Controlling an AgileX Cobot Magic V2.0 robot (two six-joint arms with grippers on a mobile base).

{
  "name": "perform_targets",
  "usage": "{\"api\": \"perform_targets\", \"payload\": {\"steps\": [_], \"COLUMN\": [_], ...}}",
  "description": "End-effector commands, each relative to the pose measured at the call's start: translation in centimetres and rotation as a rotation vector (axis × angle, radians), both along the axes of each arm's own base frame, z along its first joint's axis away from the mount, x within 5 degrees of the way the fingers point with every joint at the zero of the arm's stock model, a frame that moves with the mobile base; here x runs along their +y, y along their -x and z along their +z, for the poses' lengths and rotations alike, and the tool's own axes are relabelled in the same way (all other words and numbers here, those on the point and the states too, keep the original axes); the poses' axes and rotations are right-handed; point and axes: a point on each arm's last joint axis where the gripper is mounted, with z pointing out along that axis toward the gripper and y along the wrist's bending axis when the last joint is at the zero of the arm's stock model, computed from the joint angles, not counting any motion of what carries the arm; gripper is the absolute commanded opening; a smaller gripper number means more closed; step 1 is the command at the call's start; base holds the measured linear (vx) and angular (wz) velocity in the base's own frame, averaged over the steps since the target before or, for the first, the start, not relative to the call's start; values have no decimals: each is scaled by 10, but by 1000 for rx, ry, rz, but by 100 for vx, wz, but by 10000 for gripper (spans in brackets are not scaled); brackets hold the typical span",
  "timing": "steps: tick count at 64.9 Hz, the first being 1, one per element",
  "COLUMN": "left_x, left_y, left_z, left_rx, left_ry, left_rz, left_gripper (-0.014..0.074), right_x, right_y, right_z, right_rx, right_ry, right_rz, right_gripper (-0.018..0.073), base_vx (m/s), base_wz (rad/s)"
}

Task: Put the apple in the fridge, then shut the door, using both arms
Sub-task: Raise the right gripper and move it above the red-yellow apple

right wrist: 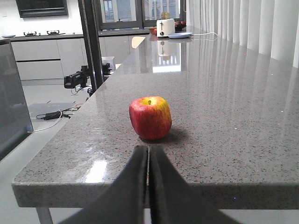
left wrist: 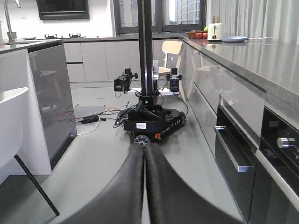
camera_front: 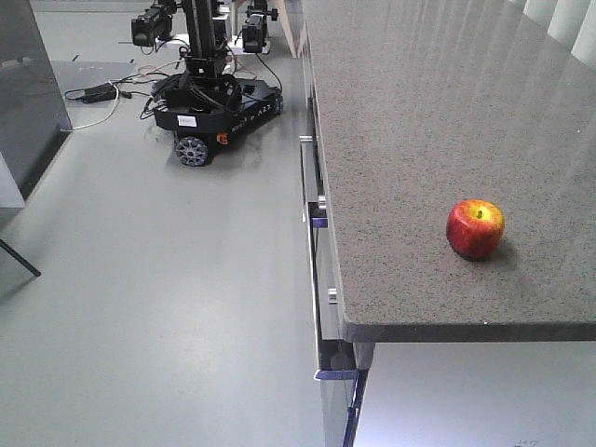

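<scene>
Currently counting one loose apple (camera_front: 475, 228), one bowl of fruit, one countertop (camera_front: 419, 121), two grippers, one wheeled base (camera_front: 214, 102), one toaster (right wrist: 164, 27) and one plate (right wrist: 180, 35).

Logging the apple as resting on the countertop, near its short near end and well in from its floor-side long edge, touching nothing but the speckled grey surface. Recording it as standing upright, with the stem dimple pointing up and the stem axis running close to vertical. Finding no clear long axis otherwise, the body being nearly round. Noting a yellow-orange patch around the dimple and red elsewhere.

Placing the right gripper (right wrist: 148, 151) just off the countertop's near end, roughly level with the slab, with the apple lying straight ahead of the tips and apart from them. Reading both fingers as pressed together with only a hairline seam between them, pinching nothing.

Placing the left gripper (left wrist: 144, 150) roughly level with the countertop, out over the floor beside its cabinet fronts. Reading those fingers as likewise pressed together, gripping nothing.

Noting the wheeled base standing on the floor off the countertop's floor-side edge, toward its far end, with cables lying beside it. Noting toaster and plate sitting side by side at the countertop's far end.
</scene>
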Motion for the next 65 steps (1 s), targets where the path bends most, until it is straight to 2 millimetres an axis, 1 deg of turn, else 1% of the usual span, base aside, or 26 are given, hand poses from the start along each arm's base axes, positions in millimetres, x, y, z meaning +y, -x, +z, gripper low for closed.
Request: {"api": "perform_targets", "payload": {"steps": [1,65], "left_x": [-2,-2], "left_y": [0,0], "left_z": [-2,-2], "left_rx": [-57,-57], "left_ry": [5,5], "left_rz": [-21,-21], "left_gripper": [-6,-6], "right_x": [0,0], "right_y": [-1,-1], "right_z": [6,6], "right_rx": [-63,-63], "right_ry": [10,10], "right_rz": [-5,-5], "right_gripper": [-2,-2], "base_vx": [0,0], "base_wz": [0,0]}}
